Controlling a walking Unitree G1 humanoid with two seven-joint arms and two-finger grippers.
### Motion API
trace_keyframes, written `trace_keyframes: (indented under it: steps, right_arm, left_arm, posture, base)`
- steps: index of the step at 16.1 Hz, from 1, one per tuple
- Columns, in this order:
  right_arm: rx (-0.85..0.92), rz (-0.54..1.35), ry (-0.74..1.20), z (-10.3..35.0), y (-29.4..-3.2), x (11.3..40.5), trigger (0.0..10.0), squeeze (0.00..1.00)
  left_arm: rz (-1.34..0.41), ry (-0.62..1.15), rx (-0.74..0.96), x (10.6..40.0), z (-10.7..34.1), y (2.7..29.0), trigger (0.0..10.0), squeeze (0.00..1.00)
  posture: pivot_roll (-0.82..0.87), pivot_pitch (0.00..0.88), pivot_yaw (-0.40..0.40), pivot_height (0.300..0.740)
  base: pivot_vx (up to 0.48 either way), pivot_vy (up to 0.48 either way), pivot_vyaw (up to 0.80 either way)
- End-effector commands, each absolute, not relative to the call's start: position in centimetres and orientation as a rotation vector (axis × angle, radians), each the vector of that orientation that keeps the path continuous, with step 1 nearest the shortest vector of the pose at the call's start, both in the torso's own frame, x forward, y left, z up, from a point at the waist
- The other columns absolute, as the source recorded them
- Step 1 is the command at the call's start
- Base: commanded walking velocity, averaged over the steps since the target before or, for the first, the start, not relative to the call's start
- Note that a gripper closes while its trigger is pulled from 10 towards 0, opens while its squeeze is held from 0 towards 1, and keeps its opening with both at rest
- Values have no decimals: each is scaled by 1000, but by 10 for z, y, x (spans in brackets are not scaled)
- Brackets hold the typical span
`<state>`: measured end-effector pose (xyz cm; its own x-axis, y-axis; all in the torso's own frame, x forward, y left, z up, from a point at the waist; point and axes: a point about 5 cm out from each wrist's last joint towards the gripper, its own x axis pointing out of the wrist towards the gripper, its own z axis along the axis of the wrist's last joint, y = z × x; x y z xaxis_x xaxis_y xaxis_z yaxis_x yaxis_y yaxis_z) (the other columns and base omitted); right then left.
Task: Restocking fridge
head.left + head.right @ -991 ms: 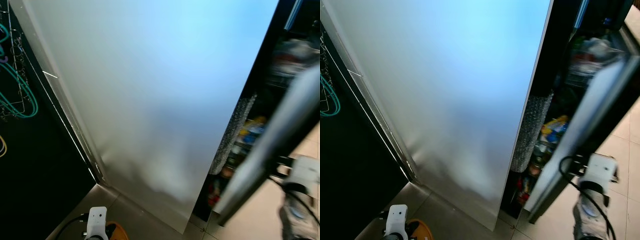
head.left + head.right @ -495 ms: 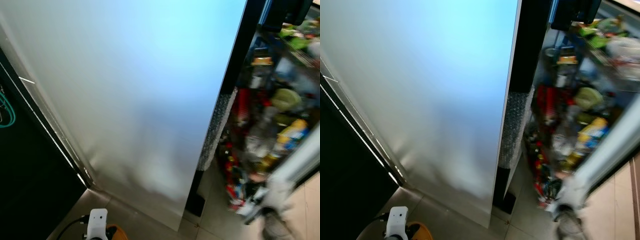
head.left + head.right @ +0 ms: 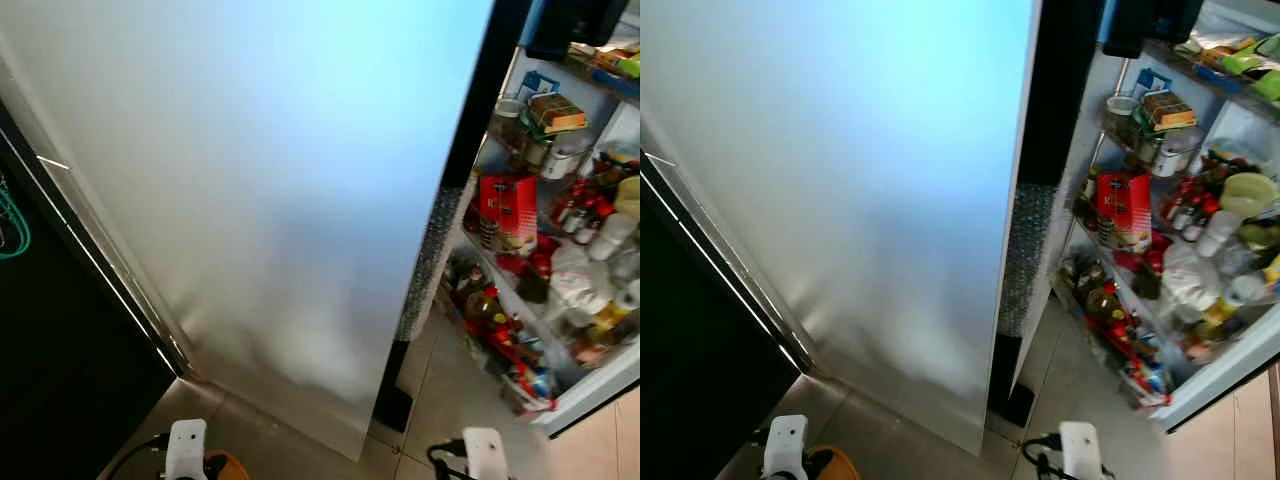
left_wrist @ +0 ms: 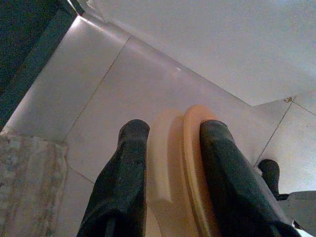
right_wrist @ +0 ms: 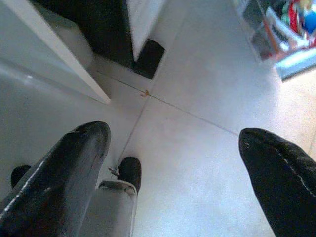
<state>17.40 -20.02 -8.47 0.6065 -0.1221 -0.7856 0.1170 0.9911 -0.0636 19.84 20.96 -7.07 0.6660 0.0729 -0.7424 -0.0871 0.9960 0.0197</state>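
The fridge stands before me, its steel left door (image 3: 280,200) closed and its right door (image 3: 590,385) swung open. The open door's shelves (image 3: 1160,300) hold a red carton (image 3: 508,210), jars, bottles and packets. My left gripper (image 4: 173,131) hangs low over the floor tiles, shut on a flat orange-peach object (image 4: 180,168) that stands edge-on between the fingers; its orange edge also peeks out by my left wrist (image 3: 186,448). My right gripper (image 5: 175,136) is open above the tiles with nothing between its fingers (image 5: 74,163), and the right wrist (image 3: 483,455) hangs low in front of the fridge opening.
A dark panel (image 3: 60,330) stands left of the fridge. Pale floor tiles (image 5: 197,163) stretch between me and the open door. A rug edge (image 4: 24,182) lies near my left side. A black block (image 5: 148,57) sits at the fridge's base.
The right door has swung fully open, baring its stocked shelves. My right arm has come off the door's edge and dropped low. The camera has panned right.
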Motion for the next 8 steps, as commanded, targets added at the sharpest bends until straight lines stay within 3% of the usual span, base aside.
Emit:
trace_keyframes:
  steps: [1,6,8]
  right_arm:
    - [32,-156,948,-91,-193,164,10000,0]
    - [64,-133,1005,-97,-185,151,10000,0]
    - [20,-126,1004,-95,-195,155,10000,0]
  left_arm:
    - [107,914,-46,181,-80,212,10000,0]
    - [104,926,-30,179,-81,212,10000,0]
    - [103,937,-18,178,-82,212,10000,0]
  posture:
    - [-13,37,14,740]
    - [-6,32,11,740]
    - [-6,24,10,740]
  base:
    - [0,0,0]
    - [0,0,0]
    - [0,-465,0]
